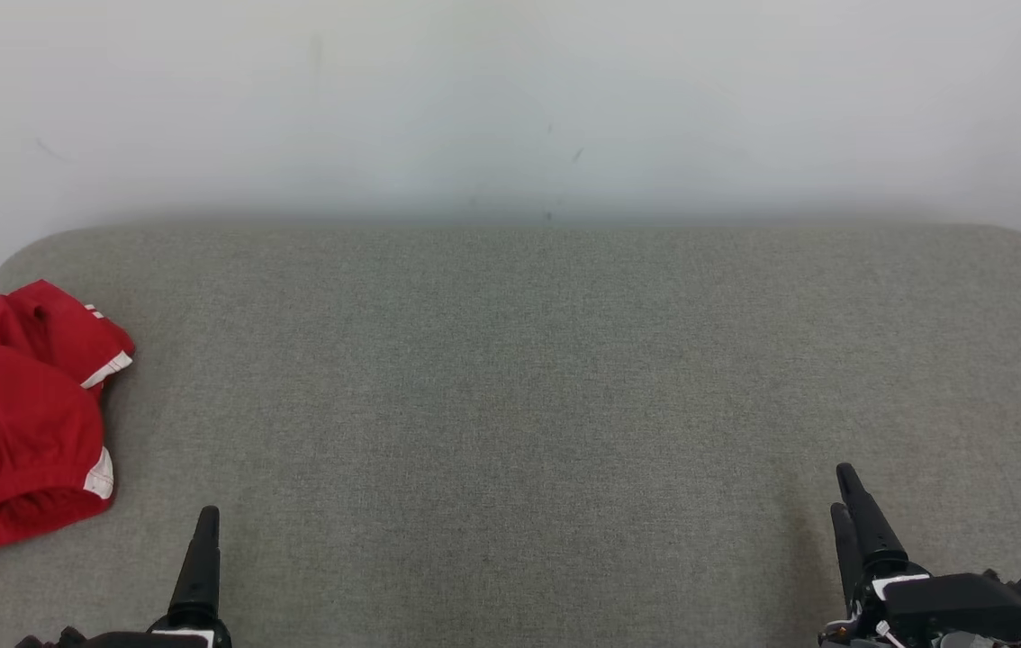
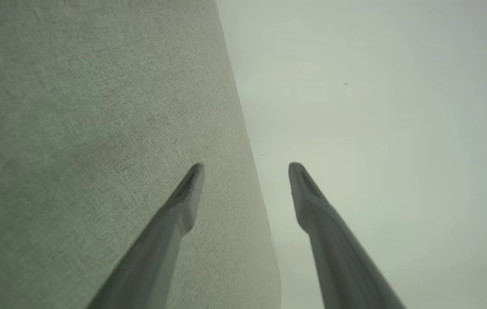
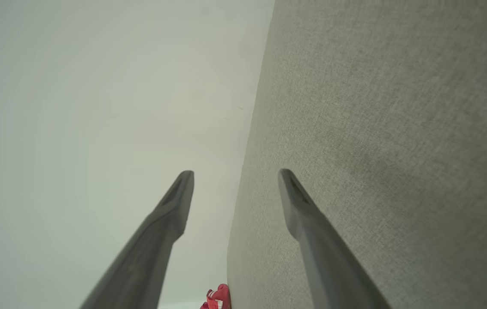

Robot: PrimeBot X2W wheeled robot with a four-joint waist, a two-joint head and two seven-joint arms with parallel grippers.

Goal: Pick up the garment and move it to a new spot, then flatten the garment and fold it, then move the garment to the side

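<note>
The garment (image 1: 11,418) is red with white trim and lies crumpled at the far left edge of the grey fabric surface (image 1: 528,378). A small piece of the garment (image 3: 217,299) shows at the bottom of the right wrist view. My left gripper (image 1: 204,526) is at the lower left, just right of the garment and apart from it. In its wrist view the left gripper (image 2: 246,169) is open with nothing between the fingers. My right gripper (image 1: 844,490) is at the lower right, far from the garment. The right gripper (image 3: 235,176) is also open and holds nothing.
A pale wall (image 1: 510,99) rises directly behind the surface's far edge. The surface has rounded far corners at left and right.
</note>
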